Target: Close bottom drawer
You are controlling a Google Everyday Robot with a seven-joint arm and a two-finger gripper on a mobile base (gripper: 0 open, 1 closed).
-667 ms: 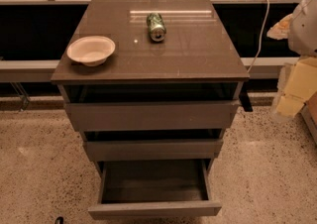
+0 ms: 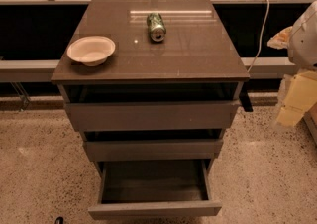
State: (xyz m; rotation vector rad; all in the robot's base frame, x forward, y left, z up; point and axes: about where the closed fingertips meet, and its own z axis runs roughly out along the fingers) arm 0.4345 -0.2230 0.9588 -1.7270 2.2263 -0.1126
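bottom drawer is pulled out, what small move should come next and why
Probably bring the gripper, in view at the right edge, down in front of the bottom drawer and its front panel: that drawer stands pulled well out, its dark box open, and nothing touches it.

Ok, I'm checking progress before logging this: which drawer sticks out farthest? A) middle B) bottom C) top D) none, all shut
B: the bottom drawer stands pulled out, dark box exposed, beyond the middle drawer and top drawer; the claw is in view at the right edge.
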